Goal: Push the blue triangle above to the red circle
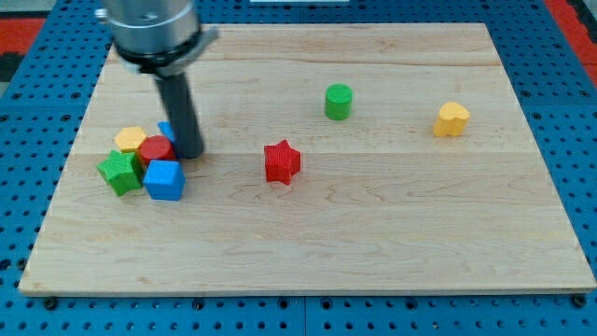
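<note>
The red circle [156,149] lies at the view's left in a tight cluster of blocks. The blue triangle [166,130] sits just above and to the right of it, mostly hidden behind my rod, with only a small blue edge showing. My tip [190,152] rests on the board right beside the red circle's right side, touching or nearly touching the blue triangle.
A yellow block [131,139], a green star [119,173] and a blue cube [165,179] crowd around the red circle. A red star [282,161] lies mid-board, a green cylinder [339,101] above it, a yellow block [451,119] at the right.
</note>
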`<state>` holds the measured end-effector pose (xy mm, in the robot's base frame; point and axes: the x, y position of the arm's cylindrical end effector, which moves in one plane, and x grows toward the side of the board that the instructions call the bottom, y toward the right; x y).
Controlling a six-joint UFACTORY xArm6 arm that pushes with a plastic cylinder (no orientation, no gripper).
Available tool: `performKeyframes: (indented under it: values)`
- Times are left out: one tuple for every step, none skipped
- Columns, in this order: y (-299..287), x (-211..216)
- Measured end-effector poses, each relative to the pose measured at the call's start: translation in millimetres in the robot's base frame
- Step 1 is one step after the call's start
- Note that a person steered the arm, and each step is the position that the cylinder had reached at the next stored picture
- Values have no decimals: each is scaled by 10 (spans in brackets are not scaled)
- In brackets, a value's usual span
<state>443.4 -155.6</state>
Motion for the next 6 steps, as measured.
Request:
performKeyframes:
  values:
    - [182,-271]
    - [298,-517]
    - [-368,-528]
    - [-718,-249]
    - [-834,-85]
    - [-834,49]
